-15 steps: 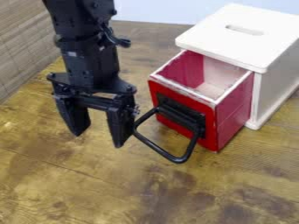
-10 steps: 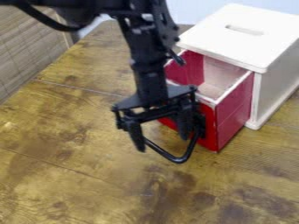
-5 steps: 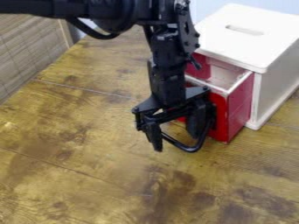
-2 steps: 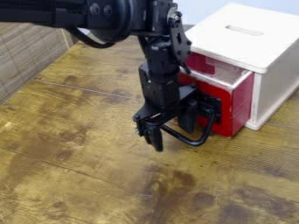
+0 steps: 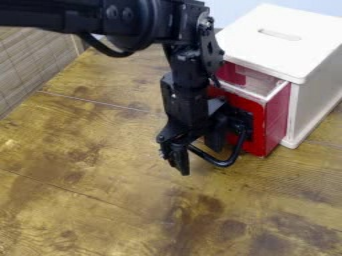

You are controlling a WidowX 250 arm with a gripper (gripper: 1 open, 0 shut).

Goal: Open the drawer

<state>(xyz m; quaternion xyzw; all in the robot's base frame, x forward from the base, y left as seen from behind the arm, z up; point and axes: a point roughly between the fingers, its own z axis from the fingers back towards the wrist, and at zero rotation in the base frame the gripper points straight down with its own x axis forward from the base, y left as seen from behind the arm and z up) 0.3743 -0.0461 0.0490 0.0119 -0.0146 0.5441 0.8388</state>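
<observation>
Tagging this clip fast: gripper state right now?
Gripper: open, fingers down at the drawer's wire handle; no grip on it visible.

From here my arm shows glossy black, its joints rounded and bulky; a black cable loops below the upper link, and small pale round marks dot the casing above the gripper.

text/labels: none readable | numbers: none readable | brands: none readable | signs: none readable
</observation>
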